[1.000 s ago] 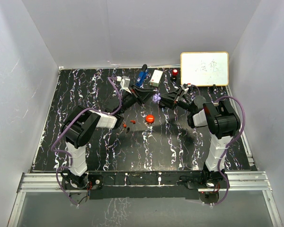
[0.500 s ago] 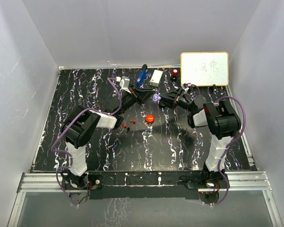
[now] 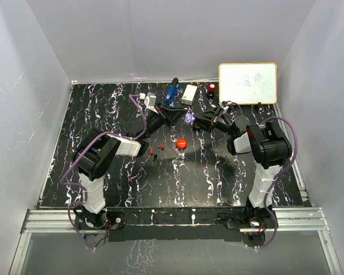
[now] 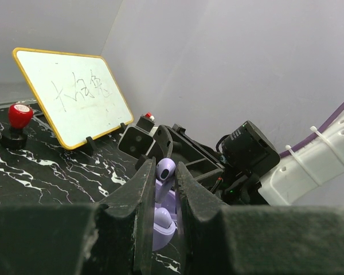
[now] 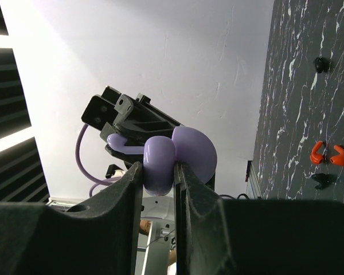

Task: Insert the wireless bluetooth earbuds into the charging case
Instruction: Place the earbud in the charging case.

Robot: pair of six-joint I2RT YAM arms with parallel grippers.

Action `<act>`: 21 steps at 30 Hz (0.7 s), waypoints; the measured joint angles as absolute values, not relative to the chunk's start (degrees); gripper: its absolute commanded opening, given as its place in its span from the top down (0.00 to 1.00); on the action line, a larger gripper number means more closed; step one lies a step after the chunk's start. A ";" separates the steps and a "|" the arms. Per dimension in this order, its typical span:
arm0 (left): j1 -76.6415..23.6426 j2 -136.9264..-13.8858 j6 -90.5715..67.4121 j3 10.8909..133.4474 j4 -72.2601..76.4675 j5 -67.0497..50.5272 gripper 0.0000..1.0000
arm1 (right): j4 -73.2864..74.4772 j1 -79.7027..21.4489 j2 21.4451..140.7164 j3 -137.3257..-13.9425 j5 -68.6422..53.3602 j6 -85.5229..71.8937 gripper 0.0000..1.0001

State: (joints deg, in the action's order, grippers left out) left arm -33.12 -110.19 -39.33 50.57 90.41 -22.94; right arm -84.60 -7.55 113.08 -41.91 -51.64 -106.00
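My left gripper (image 4: 162,172) is shut on a lilac stemmed earbud (image 4: 165,171), head up. Below it sits the open lilac charging case (image 4: 160,220). My right gripper (image 5: 158,172) is shut on that case (image 5: 160,160), with the earbud's stem (image 5: 126,142) and the left fingers (image 5: 132,117) just behind it. In the top view both grippers meet at the lilac spot (image 3: 188,117), held above the table's far middle. Tiny red pieces (image 5: 316,153) and dark ones (image 5: 324,180) lie loose on the table; they also show in the top view (image 3: 151,151).
A round red puck (image 3: 182,144) lies near the middle of the black marbled table (image 3: 103,114). A whiteboard (image 3: 247,83) leans at the back right, beside a red-capped knob (image 3: 211,87), a white box (image 3: 189,93) and a blue object (image 3: 172,91).
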 measured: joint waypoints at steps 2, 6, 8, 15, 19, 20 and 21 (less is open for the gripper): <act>-33.12 -110.19 -39.35 50.57 90.45 -22.94 1.00 | -84.60 -7.55 113.08 -41.91 -51.62 -106.00 1.00; -33.12 -110.19 -39.38 50.57 90.45 -22.94 1.00 | -84.60 -7.55 113.08 -41.91 -51.62 -105.97 1.00; -33.12 -110.19 -39.35 50.57 90.43 -22.94 1.00 | -84.60 -7.55 113.08 -41.91 -51.62 -105.97 1.00; -33.12 -110.19 -39.40 50.57 90.43 -22.94 1.00 | -84.60 -7.55 112.75 -41.91 -51.64 -105.97 1.00; -33.12 -110.19 -39.40 50.57 90.43 -22.92 1.00 | -84.62 -7.55 112.36 -41.91 -51.75 -105.95 1.00; -33.12 -110.21 -39.40 50.57 90.43 -22.92 1.00 | -84.60 -7.55 112.22 -41.91 -51.81 -105.95 1.00; -33.12 -110.21 -39.40 50.57 90.43 -22.92 1.00 | -84.60 -7.55 112.09 -41.91 -51.86 -105.95 1.00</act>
State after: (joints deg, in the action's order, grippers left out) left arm -33.12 -110.21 -39.40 50.57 90.43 -22.92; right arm -84.60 -7.55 112.09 -41.91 -51.86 -105.95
